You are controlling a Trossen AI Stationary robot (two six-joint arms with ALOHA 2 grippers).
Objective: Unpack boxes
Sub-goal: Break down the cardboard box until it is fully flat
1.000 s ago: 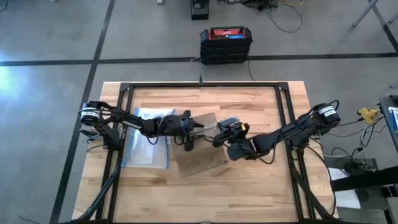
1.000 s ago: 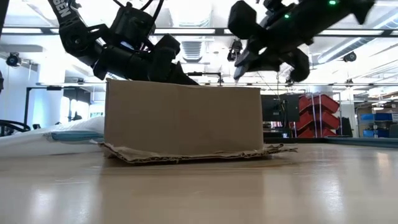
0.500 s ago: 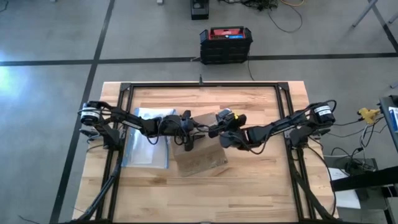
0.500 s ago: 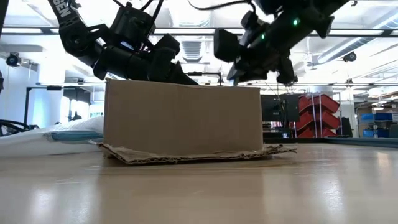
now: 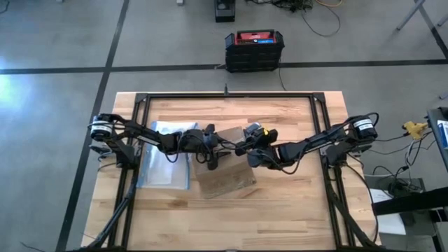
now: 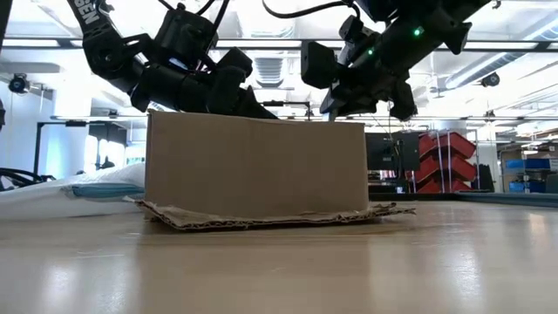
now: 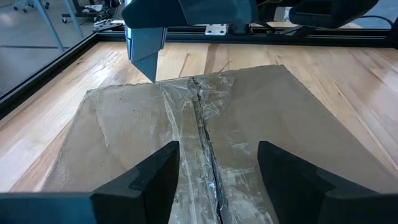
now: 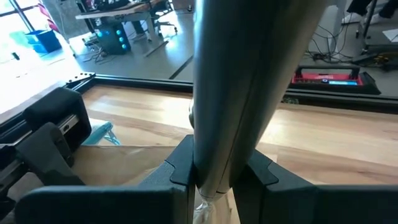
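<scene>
A brown cardboard box (image 5: 225, 171) stands on the wooden table (image 5: 280, 210) on its bottom, and clear tape runs along its top seam (image 7: 200, 124). My left gripper (image 7: 217, 149) is open over the box's top, with one finger on each side of the seam. My right gripper (image 5: 243, 145) hangs over the box's far end, shut on a grey tool (image 8: 230, 93). The tool's pointed tip (image 7: 148, 59) stands at the far edge of the box's top, a little to one side of the seam. My left gripper lies slanting down on the box's top flaps (image 7: 124, 143), coming from the table's left. Its fingers (image 7: 149, 180) straddle the taped seam; I cannot tell whether they press on the flaps. My right gripper pinches the grey tool's shaft (image 8: 214, 168) between its two fingers, which lie across it. It comes from the table's right, nearly level. The tool stands tilted, its tip (image 6: 331, 112) down at the box's far top edge.
A flat clear pouch with a blue edge (image 5: 164, 164) lies on the table left of the box. Ragged cardboard (image 6: 261, 214) sticks out under the box. A black frame (image 5: 231, 96) rims the table. A black-and-red case (image 5: 254, 49) sits on the floor beyond the far edge.
My right gripper has swung with the grey tool toward the table's far edge and a little left, rolling as it went. It has come over the box's far end and then held still. The box and my left gripper have stayed put.
</scene>
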